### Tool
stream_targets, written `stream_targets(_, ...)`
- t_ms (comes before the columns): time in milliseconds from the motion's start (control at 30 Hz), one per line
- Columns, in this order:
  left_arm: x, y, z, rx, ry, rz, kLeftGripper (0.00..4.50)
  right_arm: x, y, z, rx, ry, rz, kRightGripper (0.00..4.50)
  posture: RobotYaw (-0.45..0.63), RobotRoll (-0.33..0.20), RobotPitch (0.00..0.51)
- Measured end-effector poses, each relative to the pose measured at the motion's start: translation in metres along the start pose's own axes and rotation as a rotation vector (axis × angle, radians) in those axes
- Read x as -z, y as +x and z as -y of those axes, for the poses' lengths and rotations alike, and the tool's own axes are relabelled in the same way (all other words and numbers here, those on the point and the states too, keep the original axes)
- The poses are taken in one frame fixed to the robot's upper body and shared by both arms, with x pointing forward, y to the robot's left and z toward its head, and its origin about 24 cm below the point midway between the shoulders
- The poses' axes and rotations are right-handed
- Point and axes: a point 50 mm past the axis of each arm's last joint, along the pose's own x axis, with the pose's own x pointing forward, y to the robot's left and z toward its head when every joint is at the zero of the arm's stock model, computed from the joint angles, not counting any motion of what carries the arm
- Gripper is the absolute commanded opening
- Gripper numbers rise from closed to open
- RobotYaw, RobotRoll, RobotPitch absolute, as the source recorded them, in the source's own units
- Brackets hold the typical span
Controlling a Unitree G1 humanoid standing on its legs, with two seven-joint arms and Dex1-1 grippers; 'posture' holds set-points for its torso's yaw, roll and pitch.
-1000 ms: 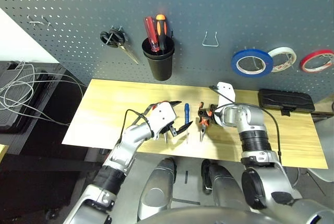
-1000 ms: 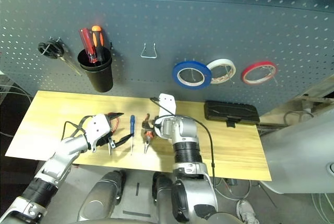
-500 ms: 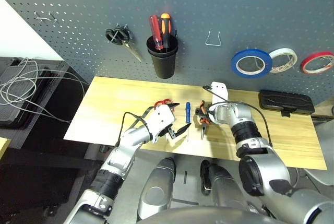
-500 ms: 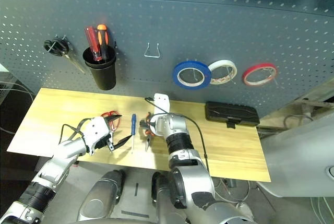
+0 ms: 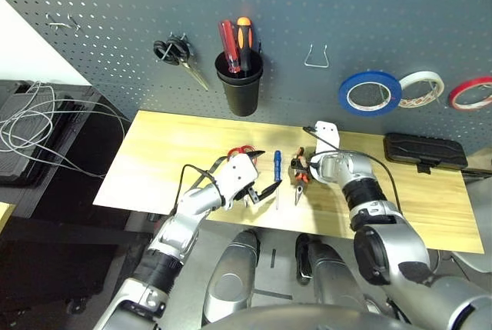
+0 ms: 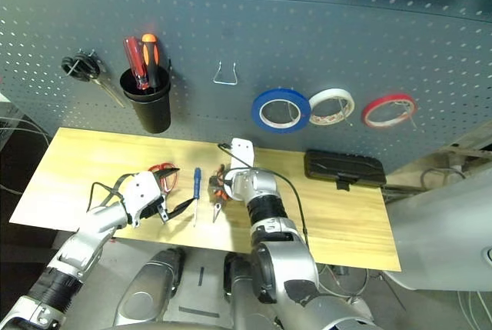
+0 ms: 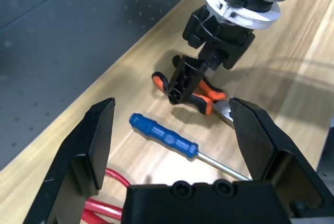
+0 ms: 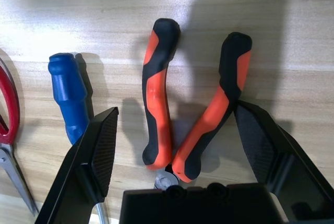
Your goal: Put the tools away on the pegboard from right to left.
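The orange-and-black pliers [image 8: 193,114] lie on the wooden table [image 5: 169,153], handles spread. My right gripper [image 8: 175,117] hangs open just above them, one finger on each side of the handles; it also appears in the left wrist view [image 7: 193,78]. Left of the pliers lies the small blue screwdriver [image 5: 277,165], then the red-handled scissors [image 5: 240,151]. My left gripper [image 5: 265,170] is open and empty, well above the table between scissors and screwdriver. The blue tape ring [image 5: 370,92] hangs on the pegboard [image 5: 115,7].
On the pegboard hang black scissors [image 5: 173,51], a black cup [image 5: 238,88] holding red and orange screwdrivers, a bare metal hook [image 5: 316,57], a white tape roll [image 5: 421,88] and a red one [image 5: 470,91]. A black case [image 5: 424,149] lies on the table's right.
The camera has shifted a little. My left gripper has drawn slightly back, uncovering the scissors' red handles. My right wrist has settled over the pliers. Both grippers stay open.
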Motion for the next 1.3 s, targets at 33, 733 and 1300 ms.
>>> stream_targets(33, 0.000, 0.000, 0.000, 0.000, 0.002, 0.002, 4.50, 0.001, 0.000, 0.000, -0.002, 0.000, -0.008, 4.46, 0.23, 0.000, 0.243)
stream_targets(733, 0.000, 0.001, 0.001, 0.000, 0.004, 0.011, 4.50, -0.001, -0.019, -0.016, -0.056, -0.060, -0.059, 0.21, 0.23, 0.000, 0.239)
stream_targets(1300, -0.005, 0.003, -0.008, -0.040, 0.038, 0.074, 4.50, 0.009, -0.053, -0.015, -0.188, -0.118, -0.005, 1.61, 0.21, 0.000, 0.238)
